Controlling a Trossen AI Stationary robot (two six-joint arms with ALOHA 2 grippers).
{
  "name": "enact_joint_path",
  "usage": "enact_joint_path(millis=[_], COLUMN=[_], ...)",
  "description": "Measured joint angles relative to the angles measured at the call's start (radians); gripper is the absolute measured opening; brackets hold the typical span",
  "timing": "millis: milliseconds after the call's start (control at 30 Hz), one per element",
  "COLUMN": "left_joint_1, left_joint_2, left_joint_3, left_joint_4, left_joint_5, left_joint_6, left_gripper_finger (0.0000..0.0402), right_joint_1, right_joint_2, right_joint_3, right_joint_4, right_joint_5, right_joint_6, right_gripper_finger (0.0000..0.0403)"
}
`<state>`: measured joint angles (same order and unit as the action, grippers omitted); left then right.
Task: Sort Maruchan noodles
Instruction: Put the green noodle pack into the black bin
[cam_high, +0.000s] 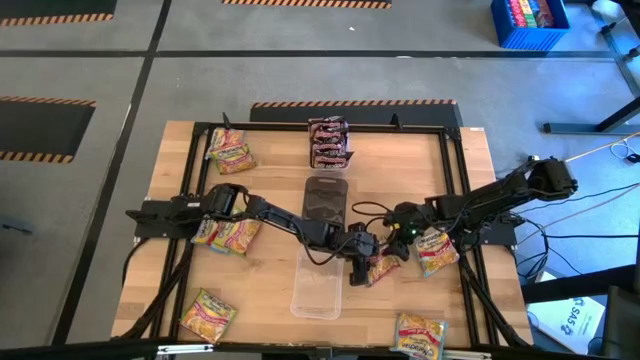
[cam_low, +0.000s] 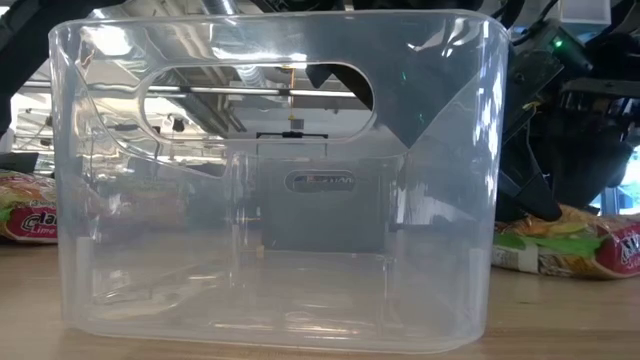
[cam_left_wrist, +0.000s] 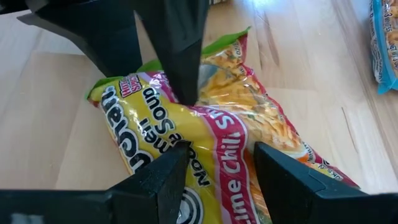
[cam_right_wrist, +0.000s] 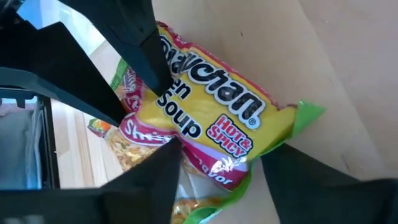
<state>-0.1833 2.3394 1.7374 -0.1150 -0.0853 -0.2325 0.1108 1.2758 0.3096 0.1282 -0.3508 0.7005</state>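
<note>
A yellow-pink Maruchan noodle packet (cam_high: 381, 268) hangs between my two grippers, just right of the clear tray (cam_high: 317, 290). My left gripper (cam_high: 362, 250) comes from the left and is shut on one end of it (cam_left_wrist: 221, 155). My right gripper (cam_high: 398, 245) comes from the right and is closing on the green-edged end (cam_right_wrist: 221, 152). Dark brown-red packets (cam_high: 328, 142) are stacked at the far centre. More yellow-pink packets lie flat on the table at the far left (cam_high: 230, 150), left (cam_high: 225, 235), near left (cam_high: 207, 315), right (cam_high: 437, 250) and near right (cam_high: 418, 335). My left gripper pinches the packet's end nearest its wrist (cam_left_wrist: 217, 171) between its two fingers, which slant down from the table's left. The printed face is up and the packet runs away from the fingers toward the other gripper. It appears raised off the wood. My right gripper is about to pinch the packet's green-edged end, by the "Hot & Spicy" mark (cam_right_wrist: 231, 163), between its two fingers, which slant down from the table's right. The wrapper crinkles there. The rest of the packet stretches toward my left gripper's fingers (cam_right_wrist: 144, 59).
A dark grey lid (cam_high: 325, 195) lies at the centre, just beyond the clear tray, which fills the low view (cam_low: 280, 200). A black frame (cam_high: 455, 180) borders the wooden table. Cables trail off the right side, and a blue crate (cam_high: 530, 22) stands on the floor.
</note>
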Motion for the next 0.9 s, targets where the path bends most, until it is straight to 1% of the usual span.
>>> enact_joint_path(millis=[67,133,200,267,500,667,767,900], left_joint_1=[0.0,-0.003,-0.008,-0.01,-0.011,-0.015,-0.019,-0.03], left_joint_2=[0.0,0.0,0.0,-0.001,-0.02,-0.049,-0.075,-0.113], left_joint_3=[0.0,0.0,0.0,0.0,-0.001,-0.002,0.0,-0.001], left_joint_4=[0.0,0.0,0.005,0.006,-0.023,-0.044,-0.061,-0.123], left_joint_5=[0.002,0.007,0.016,0.024,0.033,0.034,0.025,0.027], left_joint_6=[0.0,0.0,0.0,0.0,0.008,0.031,0.035,0.035], left_gripper_finger=[0.0182,0.0182,0.0182,0.0182,0.0182,0.0182,0.0182,0.0182], right_joint_1=[-0.001,-0.002,-0.001,-0.001,0.001,0.001,0.002,0.002], right_joint_2=[0.0,0.0,0.0,0.0,0.0,-0.001,-0.001,-0.003], right_joint_3=[0.0,0.0,0.0,0.001,0.002,0.003,0.003,0.003], right_joint_4=[-0.005,-0.006,-0.007,-0.017,-0.026,-0.014,-0.016,-0.018], right_joint_5=[-0.008,-0.045,-0.076,-0.08,-0.069,-0.047,-0.026,-0.004], right_joint_6=[-0.011,-0.018,-0.022,-0.025,-0.065,-0.134,-0.156,-0.166], right_gripper_finger=[0.0149,0.0121,0.0097,0.0079,0.0038,0.0003,0.0002,0.0])
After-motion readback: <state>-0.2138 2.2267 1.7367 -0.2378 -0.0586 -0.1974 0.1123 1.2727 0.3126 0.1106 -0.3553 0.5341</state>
